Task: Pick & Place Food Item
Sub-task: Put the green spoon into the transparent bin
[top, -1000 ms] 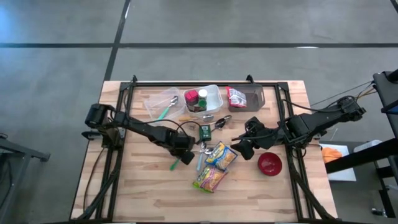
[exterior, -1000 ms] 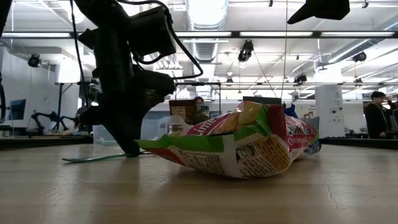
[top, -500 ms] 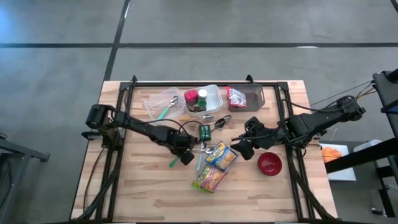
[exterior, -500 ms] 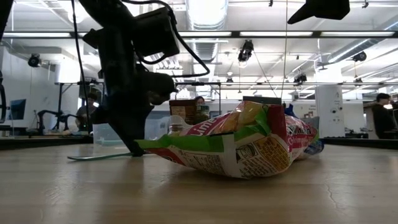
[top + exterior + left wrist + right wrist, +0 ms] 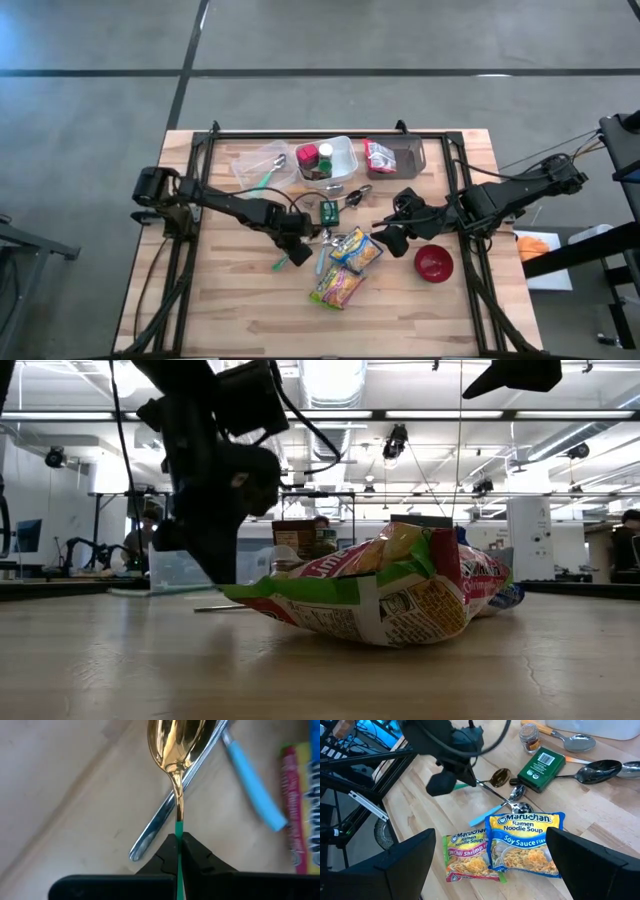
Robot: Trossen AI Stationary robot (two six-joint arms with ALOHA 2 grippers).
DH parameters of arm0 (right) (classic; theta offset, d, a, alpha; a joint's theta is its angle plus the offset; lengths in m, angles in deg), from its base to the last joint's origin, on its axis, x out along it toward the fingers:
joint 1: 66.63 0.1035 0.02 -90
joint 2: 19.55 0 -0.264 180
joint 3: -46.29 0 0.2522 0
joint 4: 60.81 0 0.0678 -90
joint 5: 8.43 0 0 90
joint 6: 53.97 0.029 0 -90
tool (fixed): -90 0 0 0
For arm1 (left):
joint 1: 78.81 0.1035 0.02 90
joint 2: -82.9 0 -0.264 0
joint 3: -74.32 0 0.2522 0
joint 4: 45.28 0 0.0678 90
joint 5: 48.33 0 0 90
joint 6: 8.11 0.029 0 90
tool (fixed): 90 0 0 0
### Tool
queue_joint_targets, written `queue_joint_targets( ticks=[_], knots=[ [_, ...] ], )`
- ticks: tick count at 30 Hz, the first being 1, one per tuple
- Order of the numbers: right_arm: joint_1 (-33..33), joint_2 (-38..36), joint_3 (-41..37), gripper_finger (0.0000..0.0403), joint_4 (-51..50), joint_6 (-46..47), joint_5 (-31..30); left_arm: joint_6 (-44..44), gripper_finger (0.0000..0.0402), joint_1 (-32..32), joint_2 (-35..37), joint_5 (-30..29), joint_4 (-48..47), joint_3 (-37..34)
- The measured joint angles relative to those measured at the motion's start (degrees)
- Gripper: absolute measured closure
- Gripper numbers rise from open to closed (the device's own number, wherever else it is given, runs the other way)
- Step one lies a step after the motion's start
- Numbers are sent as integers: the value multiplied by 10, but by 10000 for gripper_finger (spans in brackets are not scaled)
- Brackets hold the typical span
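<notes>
Two ramen packs (image 5: 505, 845) – left fingers (image 5: 177, 847) clamped on gold spoon (image 5: 172, 750); right fingers (image 5: 490, 870) apart

Two ramen packets (image 5: 346, 267) lie side by side, bowl (image 5: 433, 263) to their right.

Ramen packets (image 5: 345, 268) and cutlery (image 5: 322, 250) crowding mid-table, front edge bare

A robotics lab: ceiling strip lights (image 5: 330, 415), other robot rigs (image 5: 85, 550) behind.
</notes>
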Motion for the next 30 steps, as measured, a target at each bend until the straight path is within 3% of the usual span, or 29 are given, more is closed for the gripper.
queue_joint_targets(
  ticks=[13,30],
  knots=[
    [0,0,0,29,0,-3,0,19,401,14,53,-1,-5,1],
    [0,0,0,29,0,-19,0,77,400,155,205,-40,-134,1]
  ],
)
